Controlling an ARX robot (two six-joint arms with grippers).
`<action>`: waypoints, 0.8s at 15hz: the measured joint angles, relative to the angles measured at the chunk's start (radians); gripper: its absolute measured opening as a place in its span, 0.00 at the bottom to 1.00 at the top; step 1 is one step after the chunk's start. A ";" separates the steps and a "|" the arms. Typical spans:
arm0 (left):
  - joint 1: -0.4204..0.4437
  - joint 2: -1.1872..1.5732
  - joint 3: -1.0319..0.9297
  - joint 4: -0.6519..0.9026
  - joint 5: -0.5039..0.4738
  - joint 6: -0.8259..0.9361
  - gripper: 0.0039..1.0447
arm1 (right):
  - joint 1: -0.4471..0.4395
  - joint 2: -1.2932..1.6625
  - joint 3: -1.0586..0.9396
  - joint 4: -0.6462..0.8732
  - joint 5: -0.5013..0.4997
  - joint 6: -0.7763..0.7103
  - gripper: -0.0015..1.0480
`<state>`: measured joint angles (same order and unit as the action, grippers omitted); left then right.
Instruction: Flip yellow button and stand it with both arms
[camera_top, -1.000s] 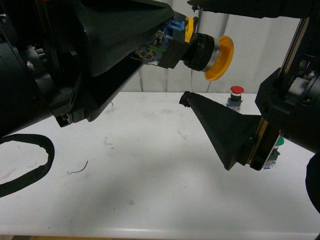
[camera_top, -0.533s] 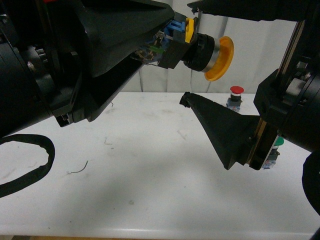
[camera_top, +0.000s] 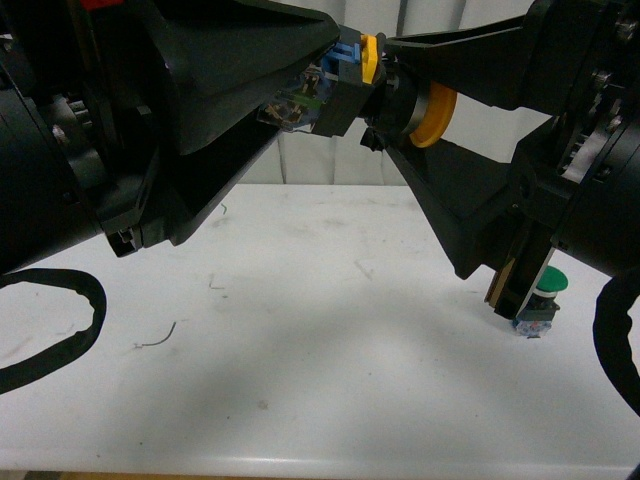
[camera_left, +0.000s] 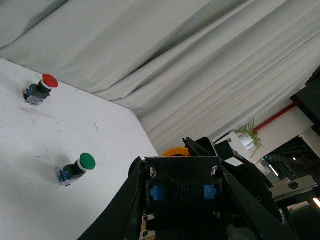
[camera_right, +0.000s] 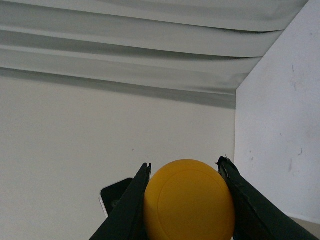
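The yellow button (camera_top: 436, 116) hangs high above the table, lying sideways with its yellow-orange cap to the right and its blue-and-black base to the left. My left gripper (camera_top: 345, 90) is shut on the base; in the left wrist view the black base (camera_left: 182, 192) fills the space between the jaws. My right gripper (camera_top: 425, 112) is shut on the cap; in the right wrist view the cap (camera_right: 189, 202) sits between both fingers (camera_right: 131, 207).
A green-capped button (camera_top: 540, 296) stands on the white table (camera_top: 300, 330) at the right, below my right arm; it also shows in the left wrist view (camera_left: 80, 167) with a red-capped button (camera_left: 41, 88). A black cable (camera_top: 70, 330) loops at the left edge.
My right gripper has risen and closed on the yellow cap, which was held by the left gripper alone before. The red-capped button is now hidden in the front view.
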<state>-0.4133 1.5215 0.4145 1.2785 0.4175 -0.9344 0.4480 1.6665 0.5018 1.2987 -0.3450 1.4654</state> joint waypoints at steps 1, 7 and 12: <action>0.000 0.000 0.000 0.000 0.001 -0.001 0.34 | -0.004 0.000 0.000 0.000 -0.003 0.000 0.35; 0.024 -0.087 -0.035 0.002 0.019 0.003 0.94 | -0.032 0.007 -0.002 -0.009 -0.017 -0.025 0.35; 0.065 -0.566 -0.162 -0.382 -0.176 0.221 0.94 | -0.043 0.015 -0.002 -0.016 -0.010 -0.027 0.35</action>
<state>-0.3481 0.9554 0.2523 0.8963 0.2417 -0.7135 0.4046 1.6817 0.4995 1.2823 -0.3550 1.4384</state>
